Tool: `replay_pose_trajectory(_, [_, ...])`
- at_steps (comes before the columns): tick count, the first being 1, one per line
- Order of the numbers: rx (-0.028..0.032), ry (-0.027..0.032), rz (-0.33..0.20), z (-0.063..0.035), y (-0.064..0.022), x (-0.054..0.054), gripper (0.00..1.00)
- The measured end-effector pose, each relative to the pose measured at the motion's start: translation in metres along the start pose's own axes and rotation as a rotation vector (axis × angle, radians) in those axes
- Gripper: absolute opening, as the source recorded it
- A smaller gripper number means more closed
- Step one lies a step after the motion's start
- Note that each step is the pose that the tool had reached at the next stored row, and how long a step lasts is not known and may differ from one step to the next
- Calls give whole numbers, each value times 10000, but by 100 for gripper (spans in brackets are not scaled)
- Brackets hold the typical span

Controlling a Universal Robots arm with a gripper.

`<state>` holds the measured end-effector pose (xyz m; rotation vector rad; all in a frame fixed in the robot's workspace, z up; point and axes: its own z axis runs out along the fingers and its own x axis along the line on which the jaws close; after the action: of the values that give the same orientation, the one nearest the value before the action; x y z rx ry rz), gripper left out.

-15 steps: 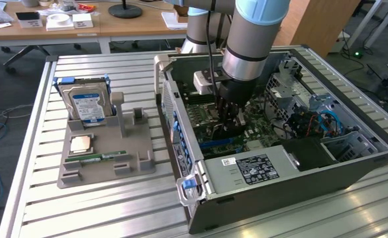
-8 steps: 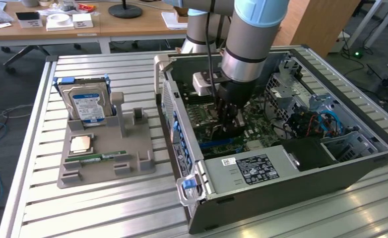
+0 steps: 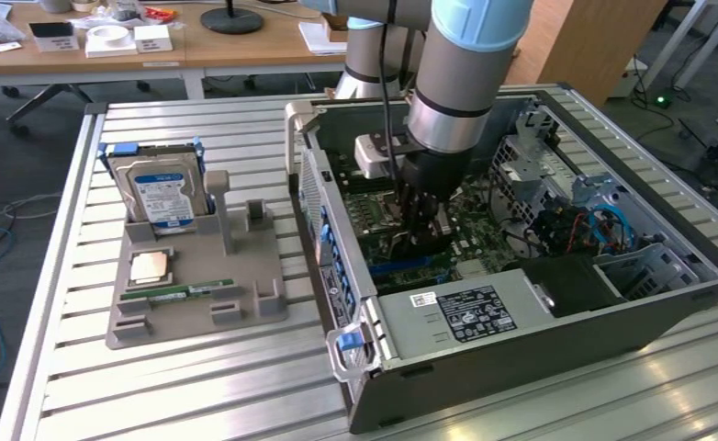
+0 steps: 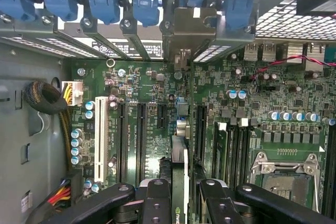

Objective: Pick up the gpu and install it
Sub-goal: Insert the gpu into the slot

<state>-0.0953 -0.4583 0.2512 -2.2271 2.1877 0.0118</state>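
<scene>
The robot is at the step of putting the graphics card (image 4: 179, 157) into the computer. The picking up is done. The gripper (image 4: 181, 187) is squeezed narrow on the card, one finger on each flat side, and it holds the card up on its edge.

In the exterior view the open computer case (image 3: 555, 303) lies from about one to five o'clock. The gripper (image 3: 423, 234) reaches down into its middle, so the card is inside the case, low over the green main board (image 4: 142, 82). It is close to the long black slots (image 4: 140, 135). I cannot tell if its bottom edge touches a slot yet.

I think this step needs care. The card has to stay straight up and its bottom edge has to line up with one slot. Then it needs a push straight down. A tilt could make it jam.

The card looks very thin from here, because it is seen edge-on. It shows a green strip with a pale stripe beside it.

At about nine o'clock in the exterior view a grey stand (image 3: 187, 303) holds a hard drive (image 3: 161, 195).
</scene>
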Motion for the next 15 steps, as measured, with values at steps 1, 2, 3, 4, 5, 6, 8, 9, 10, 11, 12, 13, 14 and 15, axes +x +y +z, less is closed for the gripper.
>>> replay_pose_trajectory(1, [1, 0, 1, 3, 1, 0, 26])
replay_pose_trajectory(2, [0, 0, 1, 6, 1, 0, 26])
replay_pose_trajectory(3, [-1, 2, 1, 10, 2, 0, 26])
replay_pose_trajectory(4, [-2, 4, 1, 12, 2, 1, 26])
replay_pose_trajectory(5, [-3, 5, 1, 12, 3, 1, 26])
replay_pose_trajectory(6, [-3, 5, 1, 13, 3, 1, 26])
replay_pose_trajectory(8, [-1, 1, 1, 17, 4, 0, 26])
replay_pose_trajectory(9, [-1, 2, 2, 17, 5, 0, 26])
replay_pose_trajectory(10, [-1, 1, 1, 18, 5, 0, 26])
replay_pose_trajectory(11, [0, 1, 1, 19, 6, 0, 26])
replay_pose_trajectory(12, [0, 1, 1, 19, 7, 0, 26])
replay_pose_trajectory(13, [1, 0, 1, 20, 9, 0, 26])
replay_pose_trajectory(14, [1, 0, 1, 20, 11, 0, 26])
replay_pose_trajectory(15, [1, -1, 1, 21, 12, 0, 26])
